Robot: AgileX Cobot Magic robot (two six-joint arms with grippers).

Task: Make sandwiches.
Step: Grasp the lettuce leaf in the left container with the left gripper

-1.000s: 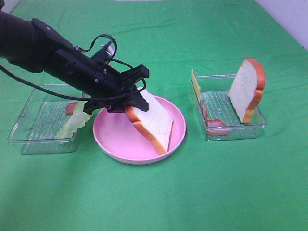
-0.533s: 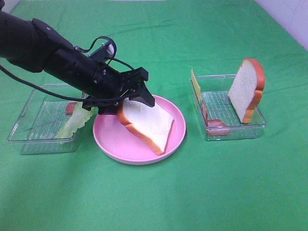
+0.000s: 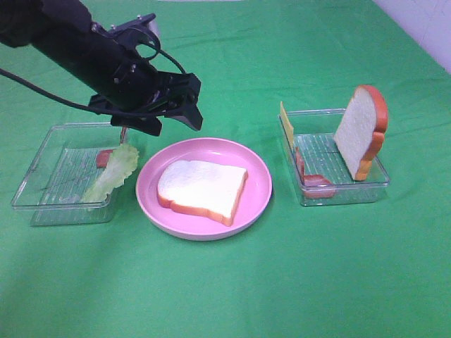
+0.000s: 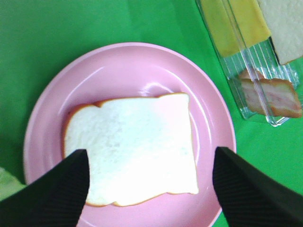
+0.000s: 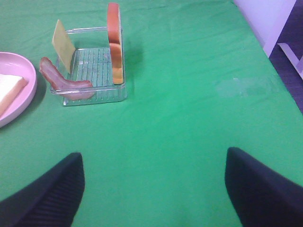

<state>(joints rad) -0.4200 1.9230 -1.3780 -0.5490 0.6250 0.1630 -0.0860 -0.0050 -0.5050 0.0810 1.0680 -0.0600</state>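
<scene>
Pink plate [image 3: 259,184] nearest you carries one bread slice [image 3: 203,189] lying flat with nothing on top, so I judge only the base of the sandwich is laid. Just left of the plate, the lettuce [image 3: 113,172] droops over the wall of the left tray [image 3: 42,204], with a bacon scrap [image 3: 104,158] behind it. The right tray [image 3: 345,196] holds a bacon strip [image 3: 317,184] at its front, the cheese [image 3: 285,125] standing against the wall on the plate side, and the second slice [image 3: 361,134] propped upright. Beyond the plate and above it, your left claw [image 3: 175,120] hangs with its jaws spread wide, gripping nothing. Your right claw [image 5: 152,158] is likewise wide open and empty, over the green cloth [image 5: 189,94]. Lettuce, bacon, cheese and the top slice are all left to stack.
</scene>
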